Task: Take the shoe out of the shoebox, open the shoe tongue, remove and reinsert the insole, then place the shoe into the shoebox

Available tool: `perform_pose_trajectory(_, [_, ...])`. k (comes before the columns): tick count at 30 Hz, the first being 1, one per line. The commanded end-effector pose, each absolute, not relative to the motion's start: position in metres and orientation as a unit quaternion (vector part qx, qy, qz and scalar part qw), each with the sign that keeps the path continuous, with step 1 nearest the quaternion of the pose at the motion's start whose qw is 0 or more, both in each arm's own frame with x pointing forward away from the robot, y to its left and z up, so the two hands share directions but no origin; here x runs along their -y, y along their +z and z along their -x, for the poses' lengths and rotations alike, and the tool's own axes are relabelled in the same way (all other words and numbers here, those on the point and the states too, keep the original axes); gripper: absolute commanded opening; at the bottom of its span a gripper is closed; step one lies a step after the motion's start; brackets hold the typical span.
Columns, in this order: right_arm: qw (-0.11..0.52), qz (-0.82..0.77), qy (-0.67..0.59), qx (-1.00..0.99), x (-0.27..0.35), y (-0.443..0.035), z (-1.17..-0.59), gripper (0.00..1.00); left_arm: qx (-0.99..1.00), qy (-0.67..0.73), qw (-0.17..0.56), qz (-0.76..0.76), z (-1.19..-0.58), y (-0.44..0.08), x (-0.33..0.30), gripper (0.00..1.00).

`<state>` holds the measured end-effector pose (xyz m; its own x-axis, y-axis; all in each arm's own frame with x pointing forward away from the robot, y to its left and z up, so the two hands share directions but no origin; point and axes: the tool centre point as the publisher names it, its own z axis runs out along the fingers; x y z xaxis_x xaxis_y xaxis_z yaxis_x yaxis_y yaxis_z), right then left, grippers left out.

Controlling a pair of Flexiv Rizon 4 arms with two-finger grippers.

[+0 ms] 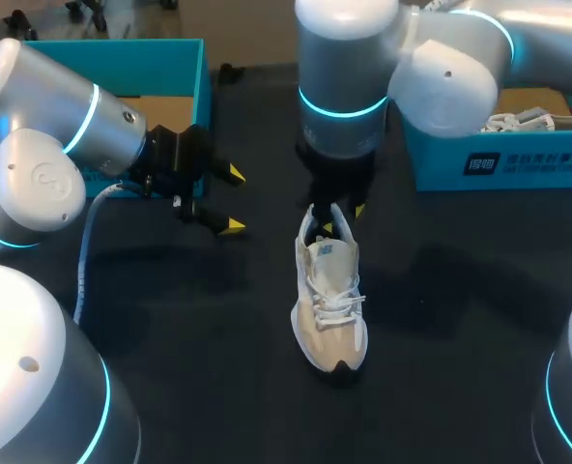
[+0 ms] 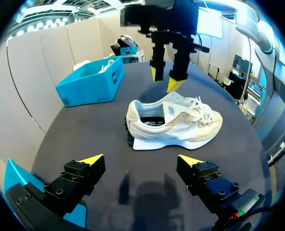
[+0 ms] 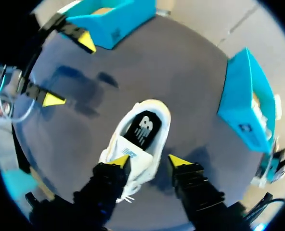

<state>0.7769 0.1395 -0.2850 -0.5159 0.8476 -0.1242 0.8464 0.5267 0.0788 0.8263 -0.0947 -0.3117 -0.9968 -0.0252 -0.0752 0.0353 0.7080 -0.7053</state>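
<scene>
**Shoe out on the table, insole work not yet shown done**

The shoe (image 1: 330, 304) stands upright mid-table, out of any box, heel at 12 o'clock and toe at 6. The right gripper (image 1: 344, 218) hangs over its heel opening, fingers apart and holding nothing, one tip at the tongue (image 1: 325, 249). The dark insole (image 3: 143, 129) lies inside. I judge the tongue or insole step is in hand; the return to the box is left.

The left gripper (image 1: 234, 201) waits open and empty at 10 o'clock from the shoe, well apart from it. One teal box (image 1: 201, 87) sits at 11 o'clock, and a second teal box (image 1: 518, 164), holding another shoe, at 2 o'clock. Bare table (image 1: 218, 367) lies from 3 round to 9 o'clock.
</scene>
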Motion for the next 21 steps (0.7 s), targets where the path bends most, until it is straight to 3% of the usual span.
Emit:
perform_pose_trajectory(1, [0.178,-0.363,-0.041,-0.914,-0.143,-0.275,-0.774,1.00,-0.923,-0.382,0.040,-0.003,-0.826,-0.312,0.094,1.00])
perform_pose_trajectory(10, [0.178,-0.363,-0.041,-0.914,-0.143,-0.275,-0.774,1.00,-0.923,-0.382,0.040,-0.003,-0.826,-0.312,0.094,1.00])
perform_pose_trajectory(13, [0.150,-0.225,-0.077,-0.960,-0.150,-0.281,-0.793,1.00,-0.923,-0.382,0.040,-0.003,-0.826,-0.312,0.094,1.00])
perform_pose_trajectory(21, [0.143,-0.078,-0.080,-0.983,-0.148,-0.293,-0.835,1.00,-0.923,-0.382,0.040,-0.003,-0.826,-0.312,0.094,1.00])
